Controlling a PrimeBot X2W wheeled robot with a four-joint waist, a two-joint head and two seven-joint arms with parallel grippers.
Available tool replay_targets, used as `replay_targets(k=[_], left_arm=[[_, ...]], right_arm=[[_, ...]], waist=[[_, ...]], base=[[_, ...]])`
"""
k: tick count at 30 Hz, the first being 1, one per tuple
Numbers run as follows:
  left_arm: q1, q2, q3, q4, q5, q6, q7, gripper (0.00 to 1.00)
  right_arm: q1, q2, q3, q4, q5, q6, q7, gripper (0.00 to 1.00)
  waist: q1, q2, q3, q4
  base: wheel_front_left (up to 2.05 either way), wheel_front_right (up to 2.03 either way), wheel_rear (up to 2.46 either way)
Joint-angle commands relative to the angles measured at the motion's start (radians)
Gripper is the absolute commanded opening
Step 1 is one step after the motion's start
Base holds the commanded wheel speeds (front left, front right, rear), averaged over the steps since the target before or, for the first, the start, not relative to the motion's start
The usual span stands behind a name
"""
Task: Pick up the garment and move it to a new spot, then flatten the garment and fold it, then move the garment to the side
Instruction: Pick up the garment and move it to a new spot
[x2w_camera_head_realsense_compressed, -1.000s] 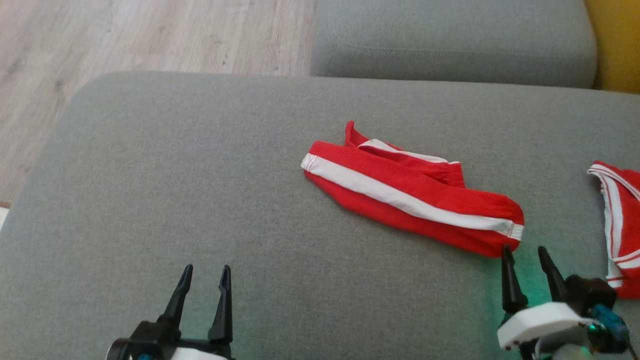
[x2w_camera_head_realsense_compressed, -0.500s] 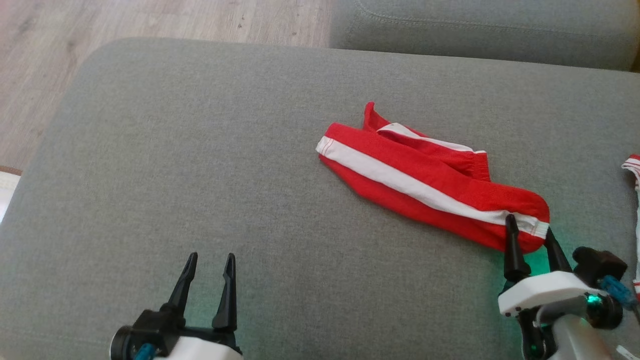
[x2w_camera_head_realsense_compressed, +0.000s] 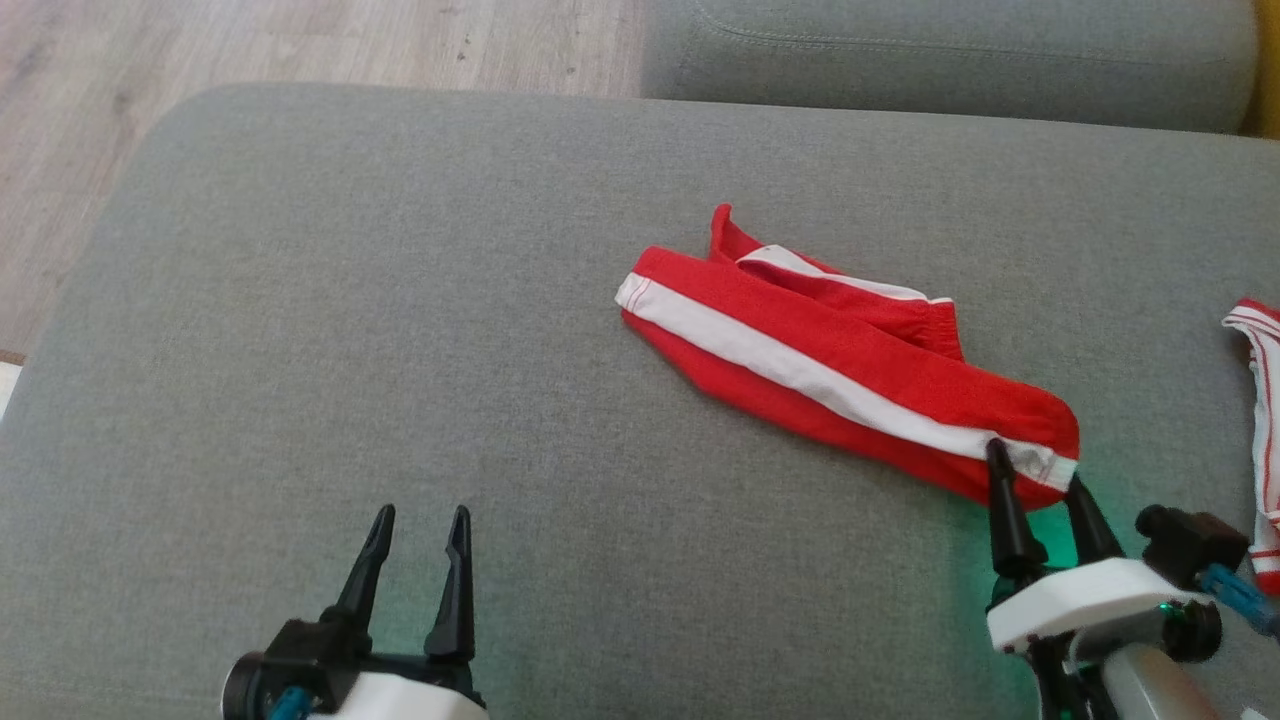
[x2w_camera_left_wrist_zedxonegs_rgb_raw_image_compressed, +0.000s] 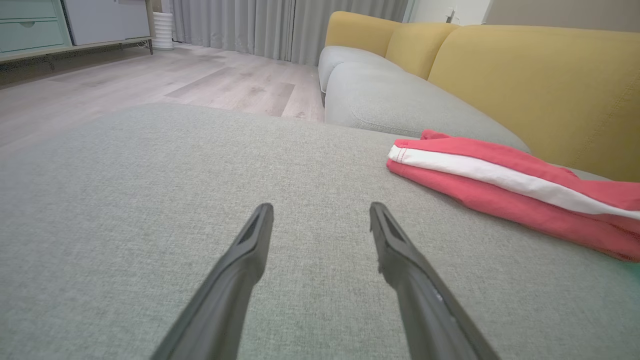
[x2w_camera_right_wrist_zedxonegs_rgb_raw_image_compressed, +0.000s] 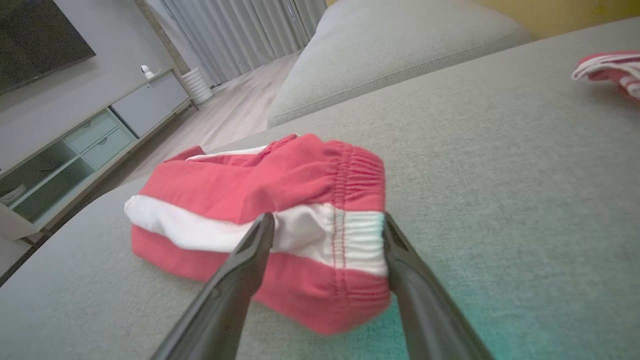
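Currently the garment, red with one white stripe, lies bunched lengthwise on the grey seat. It sits right of centre and runs diagonally from far left to near right.

Right gripper: jaws spread wide, nothing clamped. Its two fingers straddle the near, elasticated end of the garment, one over the white stripe and the other just beyond the end edge. Whether the tips touch the cloth cannot be told. A green glow falls on the fabric just below that end.

Left gripper: jaws likewise spread wide and empty, low over bare seat, well apart from the garment.

Surroundings:
- A second garment, red and white striped, lies at the right edge of the seat, apart from the first. Nothing lies between the right gripper and its target.
- The seat fabric around the garment is flat, woven and grey, with a rounded far-left corner.
- A second cushion, same grey, adjoins the far side.
- A yellow backrest rises behind both cushions.

Room: pale wood-plank floor to the far left, grey curtains, a low cabinet with drawers and open shelves, and a dark screen on the wall above it.
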Motion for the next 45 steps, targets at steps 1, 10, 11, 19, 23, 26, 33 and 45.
replay_targets(k=[1,10,11,19,23,26,33,45], left_arm=[[-0.040,0.000,0.021,-0.033,-0.009,0.004,-0.010,1.00],[-0.030,0.000,0.022,-0.039,-0.007,0.002,-0.010,1.00],[-0.028,0.000,0.022,-0.039,-0.007,0.002,-0.010,1.00],[-0.013,0.000,0.025,-0.040,-0.007,0.000,-0.010,1.00],[-0.008,0.000,0.028,-0.043,-0.007,0.000,-0.010,1.00],[-0.009,0.000,0.026,-0.044,-0.008,-0.001,-0.010,1.00],[-0.014,0.000,0.021,-0.044,-0.008,-0.002,-0.010,1.00],[-0.107,0.000,-0.018,0.000,-0.066,-0.037,-0.010,1.00]], right_arm=[[-0.009,-0.029,0.051,-0.042,0.027,0.003,-0.011,1.00],[0.027,-0.137,0.180,-0.087,0.123,0.003,-0.011,1.00],[0.031,-0.149,0.198,-0.091,0.135,0.003,-0.011,1.00],[0.055,-0.232,0.264,-0.119,0.204,0.003,-0.011,1.00],[0.053,-0.246,0.273,-0.123,0.207,0.003,-0.011,0.96],[0.040,-0.246,0.277,-0.122,0.207,0.003,-0.011,0.85],[0.018,-0.246,0.282,-0.112,0.181,0.003,-0.011,0.00],[0.050,-0.290,0.211,-0.126,0.121,0.003,-0.011,0.00]], waist=[[0.0000,0.0000,-0.002,-0.002],[0.0000,0.0000,-0.012,-0.002],[0.0000,0.0000,-0.014,-0.002],[0.0000,0.0000,-0.027,-0.003],[0.0000,0.0000,-0.028,-0.006],[0.0000,0.0000,-0.024,-0.008],[0.0000,0.0000,-0.019,-0.009],[0.0000,0.0000,0.027,-0.072]], base=[[0.00,0.00,0.00],[0.00,0.00,0.00],[0.00,0.00,0.00],[0.00,0.00,0.00],[0.00,0.00,0.00],[0.00,0.00,0.00],[0.00,0.00,0.00],[0.00,0.00,0.00]])
